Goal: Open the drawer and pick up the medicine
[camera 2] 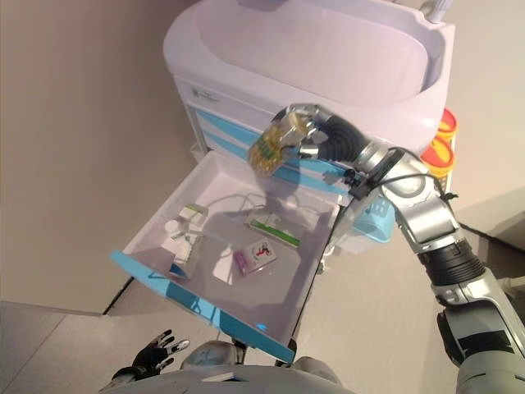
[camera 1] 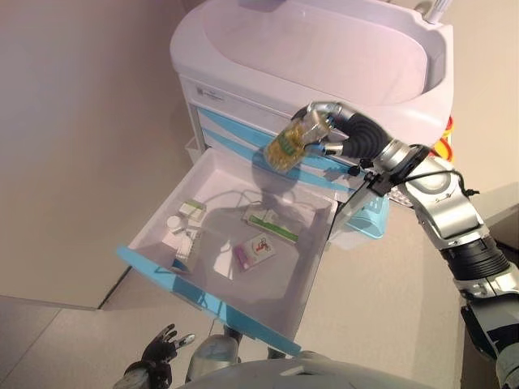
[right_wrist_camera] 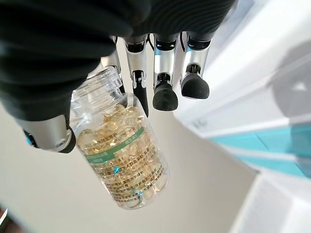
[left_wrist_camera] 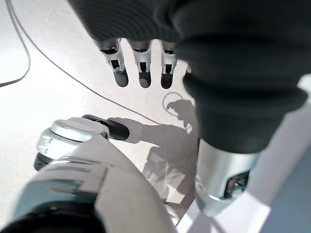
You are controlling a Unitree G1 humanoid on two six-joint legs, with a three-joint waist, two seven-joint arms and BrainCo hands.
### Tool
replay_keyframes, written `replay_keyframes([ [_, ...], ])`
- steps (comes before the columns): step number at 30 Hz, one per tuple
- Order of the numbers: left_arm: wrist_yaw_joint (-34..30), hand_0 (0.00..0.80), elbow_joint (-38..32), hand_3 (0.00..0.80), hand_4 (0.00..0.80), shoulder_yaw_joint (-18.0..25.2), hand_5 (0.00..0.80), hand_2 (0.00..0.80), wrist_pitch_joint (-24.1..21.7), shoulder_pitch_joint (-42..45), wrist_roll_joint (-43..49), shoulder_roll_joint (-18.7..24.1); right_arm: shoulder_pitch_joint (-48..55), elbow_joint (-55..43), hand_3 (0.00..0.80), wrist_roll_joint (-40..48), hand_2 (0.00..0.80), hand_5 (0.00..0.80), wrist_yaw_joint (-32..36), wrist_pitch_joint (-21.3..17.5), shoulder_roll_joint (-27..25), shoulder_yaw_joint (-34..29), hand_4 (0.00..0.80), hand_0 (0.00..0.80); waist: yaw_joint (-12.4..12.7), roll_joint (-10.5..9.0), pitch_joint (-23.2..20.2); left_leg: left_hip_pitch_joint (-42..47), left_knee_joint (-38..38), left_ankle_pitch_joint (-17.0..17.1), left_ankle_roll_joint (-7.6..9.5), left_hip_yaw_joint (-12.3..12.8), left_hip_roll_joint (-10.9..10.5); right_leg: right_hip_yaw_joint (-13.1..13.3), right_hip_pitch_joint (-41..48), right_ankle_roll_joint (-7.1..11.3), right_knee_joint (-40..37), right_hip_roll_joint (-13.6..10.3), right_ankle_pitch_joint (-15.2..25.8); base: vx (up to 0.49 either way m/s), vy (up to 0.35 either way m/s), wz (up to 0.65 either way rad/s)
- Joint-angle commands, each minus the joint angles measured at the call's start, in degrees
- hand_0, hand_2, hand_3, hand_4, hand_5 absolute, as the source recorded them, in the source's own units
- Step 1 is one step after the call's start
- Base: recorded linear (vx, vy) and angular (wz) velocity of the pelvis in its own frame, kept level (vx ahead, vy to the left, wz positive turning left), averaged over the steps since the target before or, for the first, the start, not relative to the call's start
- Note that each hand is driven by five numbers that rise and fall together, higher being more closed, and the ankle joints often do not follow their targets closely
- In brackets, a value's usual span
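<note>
My right hand (camera 1: 324, 130) holds a clear bottle of yellow capsules (camera 1: 289, 143) in the air above the back of the open drawer (camera 1: 268, 279). In the right wrist view the thumb (right_wrist_camera: 48, 136) and fingers (right_wrist_camera: 141, 87) pinch the bottle (right_wrist_camera: 124, 165) near its clear cap. The white drawer with a blue front (camera 2: 197, 308) is pulled out of the white cart (camera 1: 324, 57). Several small boxes (camera 1: 270, 224) and packets (camera 1: 255, 251) lie on its floor. My left hand (camera 1: 158, 354) hangs low by the bottom edge, fingers (left_wrist_camera: 141, 73) relaxed and holding nothing.
The cart's top is a shallow white tray (camera 2: 320, 49). Closed blue-striped drawers (camera 1: 235, 134) sit behind the open one. A light blue bin (camera 1: 369, 219) hangs on the cart's right side, and red-and-yellow containers (camera 2: 439, 152) stand further right. A beige wall (camera 1: 73, 121) lies to the left.
</note>
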Motion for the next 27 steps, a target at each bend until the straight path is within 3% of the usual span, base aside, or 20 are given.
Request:
replay_keyframes([
  [1,0.23,0.000,3.02,0.000,0.000,-1.03,0.000,0.000,0.45,-0.80,-1.03,2.46,-8.84,6.59,0.800,6.50,0.800,0.800,-5.84,-0.03,-2.81,-3.71,0.800,0.800,1.84,-1.59,-4.53,0.83,0.76,-6.07,0.23,1.16,-1.50,3.90,-0.73,5.22,2.42,-3.22,1.25,0.033,-0.016,0.10],
  [6,0.61,0.000,3.03,0.000,0.000,-2.15,0.000,0.000,1.81,-1.11,-1.24,3.73,-20.03,20.60,0.800,7.46,0.800,0.800,-9.58,1.14,-10.32,-0.11,0.800,0.800,2.95,-2.38,-4.84,1.27,0.66,-6.19,-0.08,0.56,-1.61,3.18,-0.06,5.02,2.34,-3.10,0.98,0.023,-0.015,0.08],
  [12,1.02,0.000,2.59,0.000,0.000,-3.65,0.000,0.000,2.77,-1.24,-1.78,4.76,-30.87,33.38,0.800,7.79,0.800,0.800,-12.80,2.02,-15.59,6.23,0.800,0.800,4.22,-3.12,-4.76,1.33,0.68,-6.16,-0.24,-0.58,-1.89,2.15,0.61,4.71,2.16,-3.04,0.74,0.009,-0.010,0.10],
  [18,0.83,0.000,2.34,0.000,0.000,-3.70,0.000,0.000,3.39,-1.36,-1.78,5.29,-37.22,40.46,0.800,3.63,0.800,0.800,-14.53,4.10,-17.66,11.77,0.800,0.800,5.04,-3.41,-4.80,1.26,0.77,-6.11,-0.43,-1.42,-2.15,1.33,1.06,4.59,1.94,-3.16,0.66,0.011,0.000,0.12],
  [27,1.46,0.000,1.70,0.000,0.000,-4.32,0.000,0.000,3.73,-1.62,-1.60,5.17,-43.45,48.65,0.800,-8.43,0.800,0.800,-10.59,4.90,-18.62,20.21,0.800,0.800,6.50,-4.14,-4.61,0.78,0.73,-5.80,-0.61,-2.73,-2.27,0.34,1.17,4.34,1.77,-3.20,0.51,0.016,0.003,0.05],
])
